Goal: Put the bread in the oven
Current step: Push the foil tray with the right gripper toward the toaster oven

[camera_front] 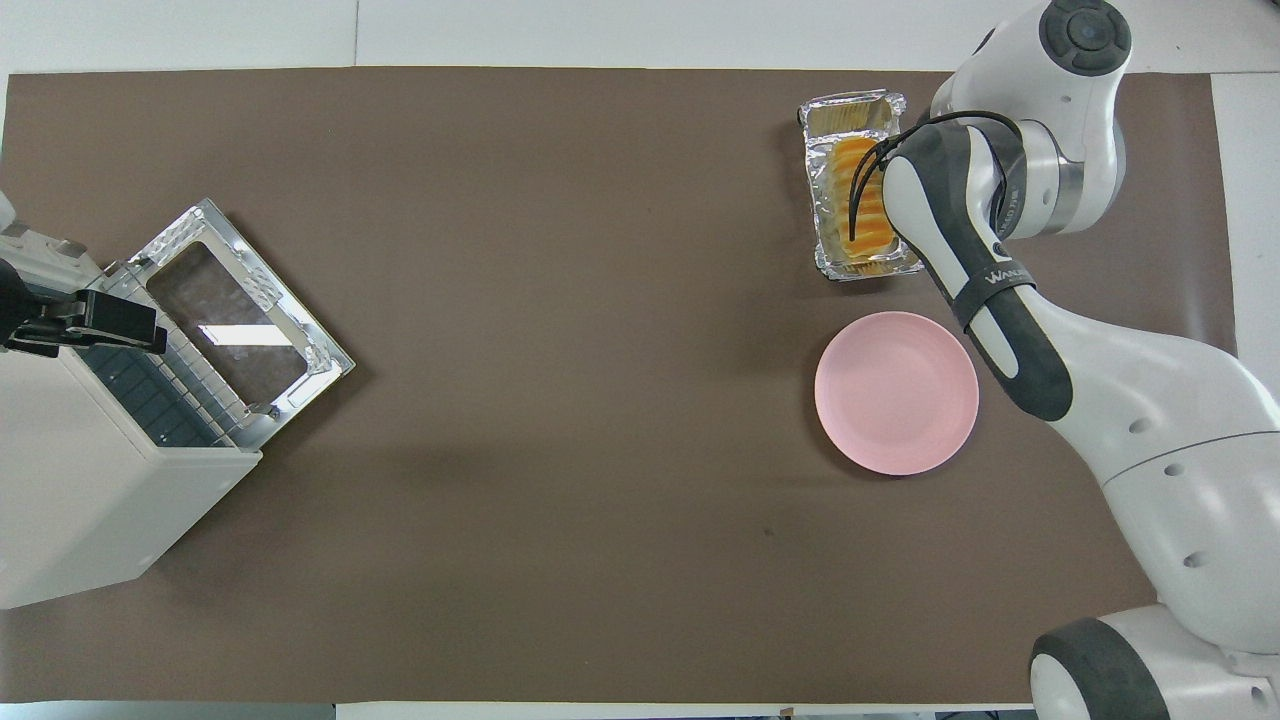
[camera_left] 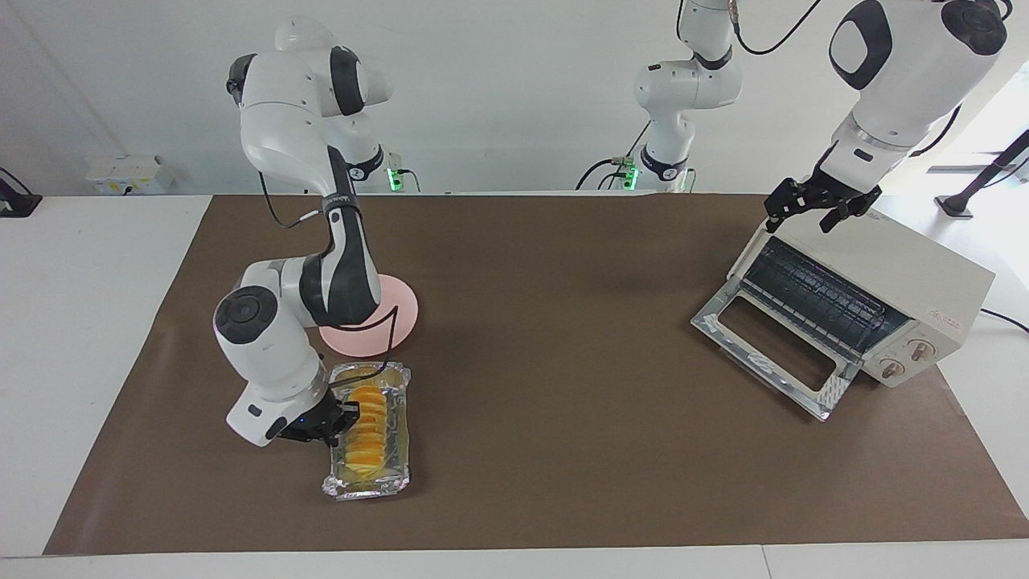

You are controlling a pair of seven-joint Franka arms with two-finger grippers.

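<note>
A white table (camera_left: 96, 265) carries a broad brown mat (camera_left: 547, 338) over most of its top. A plain white wall (camera_left: 498, 88) fills the facing view toward twelve o'clock. Bright daylight spills in around two o'clock. A small white box (camera_left: 129, 174) sits at ten o'clock.

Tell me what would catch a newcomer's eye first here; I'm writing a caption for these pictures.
The row of yellow-orange bread slices in a crinkled silver foil tray, at the right arm's end of the table, with the right pincer shut at the tray's edge beside the slices. Next, the cream-white toaster oven at the left arm's end, its glass door dropped open, with the left pincer open over its top. A round pink plate lies nearer to the robots than the tray.
</note>
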